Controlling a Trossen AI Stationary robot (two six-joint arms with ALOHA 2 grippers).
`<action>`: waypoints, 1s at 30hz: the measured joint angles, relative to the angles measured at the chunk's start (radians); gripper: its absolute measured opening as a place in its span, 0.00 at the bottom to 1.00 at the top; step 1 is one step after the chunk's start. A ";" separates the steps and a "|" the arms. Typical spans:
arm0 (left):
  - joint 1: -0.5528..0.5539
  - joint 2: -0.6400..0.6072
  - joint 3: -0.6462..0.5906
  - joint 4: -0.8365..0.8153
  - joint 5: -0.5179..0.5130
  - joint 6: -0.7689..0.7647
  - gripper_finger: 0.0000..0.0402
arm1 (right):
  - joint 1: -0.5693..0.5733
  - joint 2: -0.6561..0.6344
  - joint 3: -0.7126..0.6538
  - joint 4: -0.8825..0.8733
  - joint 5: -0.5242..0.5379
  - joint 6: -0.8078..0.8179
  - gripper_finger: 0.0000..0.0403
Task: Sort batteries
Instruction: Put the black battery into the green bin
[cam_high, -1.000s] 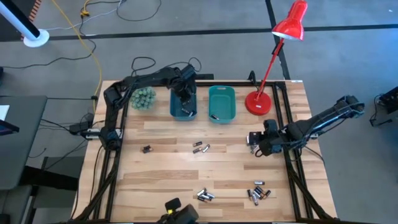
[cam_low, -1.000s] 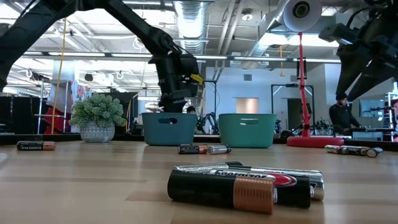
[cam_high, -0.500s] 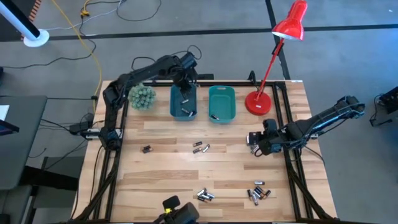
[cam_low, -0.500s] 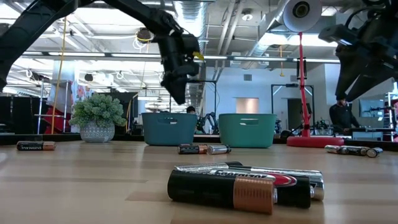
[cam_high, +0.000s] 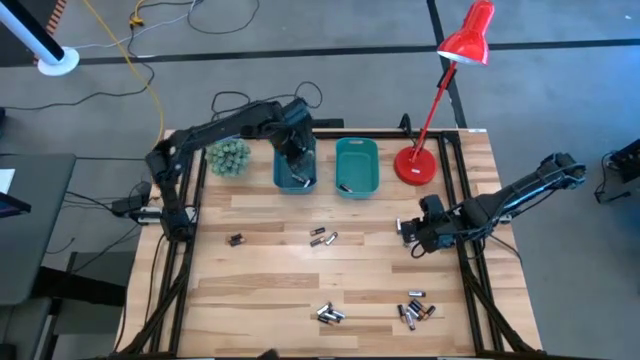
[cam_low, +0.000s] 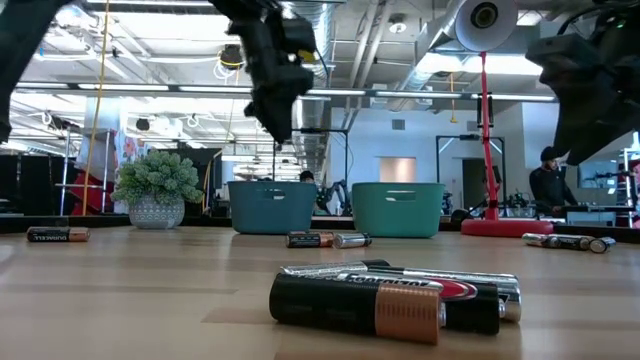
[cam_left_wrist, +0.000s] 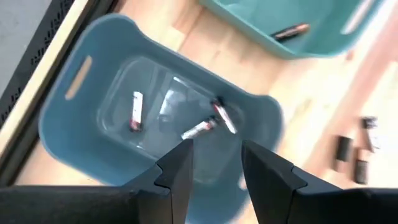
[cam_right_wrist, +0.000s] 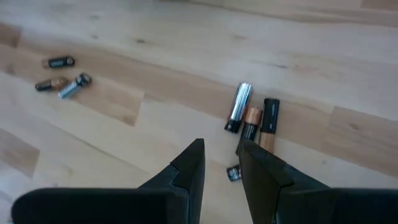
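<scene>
Loose batteries lie on the wooden table in groups: one at the left (cam_high: 235, 239), three in the middle (cam_high: 322, 238), and clusters near the front edge (cam_high: 330, 314) (cam_high: 415, 308). At the back stand a blue bin (cam_high: 296, 168) with several batteries (cam_left_wrist: 199, 129) in it and a teal bin (cam_high: 357, 165) holding one battery (cam_left_wrist: 291, 31). My left gripper (cam_left_wrist: 214, 167) hangs open and empty above the blue bin (cam_low: 272, 207). My right gripper (cam_right_wrist: 219, 163) hovers open and empty over the table's right side (cam_high: 420, 232), above a battery cluster (cam_right_wrist: 252, 118).
A small potted plant (cam_high: 228, 157) stands left of the blue bin. A red desk lamp has its base (cam_high: 416, 166) right of the teal bin and its head (cam_high: 470, 35) beyond the far edge. Bare wood lies between the battery groups.
My left gripper has risen from the blue bin's rim to well above it, still open and empty. My right wrist has rolled a little while staying in place over the table's right side.
</scene>
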 joint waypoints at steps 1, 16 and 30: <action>-0.013 -0.032 -0.033 0.010 -0.006 -0.016 0.33 | 0.010 0.000 0.000 0.000 0.000 0.000 0.29; -0.344 -0.638 -0.656 0.094 -0.211 -0.494 0.33 | 0.125 0.000 0.000 -0.019 0.000 -0.025 0.29; -0.551 -0.724 -1.036 0.117 -0.165 -0.535 0.33 | 0.144 0.000 0.000 -0.015 0.000 -0.060 0.29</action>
